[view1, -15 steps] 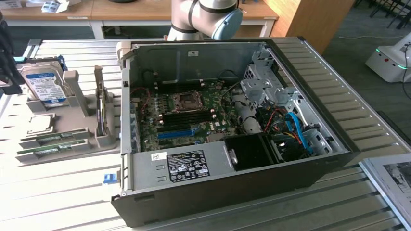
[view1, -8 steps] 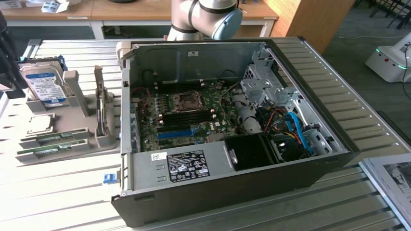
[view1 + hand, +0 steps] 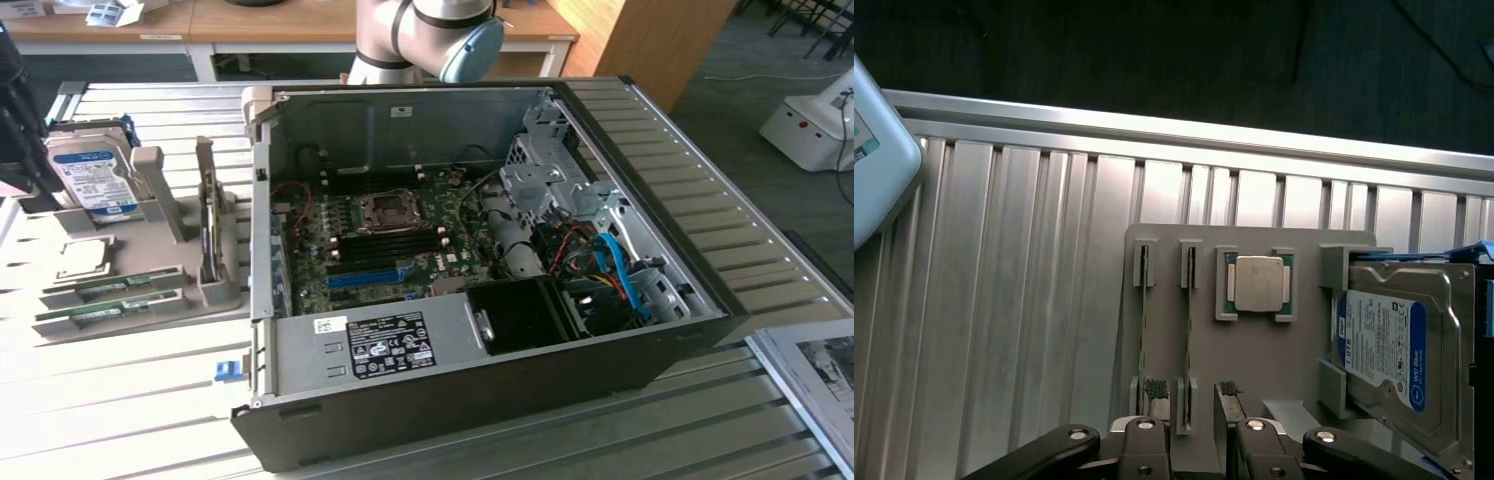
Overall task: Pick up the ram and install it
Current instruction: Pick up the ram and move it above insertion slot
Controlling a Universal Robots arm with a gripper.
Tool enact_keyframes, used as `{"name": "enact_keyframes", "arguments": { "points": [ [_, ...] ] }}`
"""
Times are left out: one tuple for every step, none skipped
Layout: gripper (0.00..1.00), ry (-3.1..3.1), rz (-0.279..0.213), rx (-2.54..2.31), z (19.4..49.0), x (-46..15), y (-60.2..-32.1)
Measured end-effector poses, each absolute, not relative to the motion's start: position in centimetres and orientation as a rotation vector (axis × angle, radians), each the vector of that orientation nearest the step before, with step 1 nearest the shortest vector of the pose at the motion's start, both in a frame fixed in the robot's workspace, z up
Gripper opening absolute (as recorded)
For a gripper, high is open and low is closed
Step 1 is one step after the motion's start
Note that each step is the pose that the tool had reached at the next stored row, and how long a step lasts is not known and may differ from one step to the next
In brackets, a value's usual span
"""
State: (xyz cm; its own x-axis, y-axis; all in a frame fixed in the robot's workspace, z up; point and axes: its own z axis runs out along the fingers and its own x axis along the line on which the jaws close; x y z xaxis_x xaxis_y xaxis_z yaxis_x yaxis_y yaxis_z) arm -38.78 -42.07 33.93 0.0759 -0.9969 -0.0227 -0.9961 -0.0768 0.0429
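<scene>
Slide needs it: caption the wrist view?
Open gripper over a gray holder with two RAM sticks, a processor and a hard drive.

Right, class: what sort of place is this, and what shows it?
Probably a robotics lab or test bench: a robot arm by an opened computer case, a hard drive in a holder on a ribbed metal table.

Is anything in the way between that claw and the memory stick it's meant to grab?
Nothing visible. The open end effector hangs above the holder, and the ram stands on edge in its slot, in line with the gap between the fingers. The twin stick sits in the next slot, apart.
</scene>
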Motion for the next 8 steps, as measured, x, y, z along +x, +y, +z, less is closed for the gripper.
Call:
{"name": "enact_keyframes", "arguments": {
  "points": [
    [0.31,-2.124,-0.072,2.292,33.82,-38.78,-42.07],
    [0.31,-2.125,-0.072,2.291,33.71,-38.78,-42.07],
    [0.31,-2.126,-0.072,2.29,33.59,-38.78,-42.07],
    [0.31,-2.127,-0.072,2.29,33.48,-38.78,-42.07],
    [0.31,-2.127,-0.072,2.289,33.36,-38.78,-42.07],
    [0.31,-2.128,-0.072,2.288,33.25,-38.78,-42.07],
    [0.31,-2.129,-0.072,2.287,33.12,-38.78,-42.07],
    [0.31,-2.13,-0.072,2.286,33.0,-38.78,-42.07]
  ]
}}
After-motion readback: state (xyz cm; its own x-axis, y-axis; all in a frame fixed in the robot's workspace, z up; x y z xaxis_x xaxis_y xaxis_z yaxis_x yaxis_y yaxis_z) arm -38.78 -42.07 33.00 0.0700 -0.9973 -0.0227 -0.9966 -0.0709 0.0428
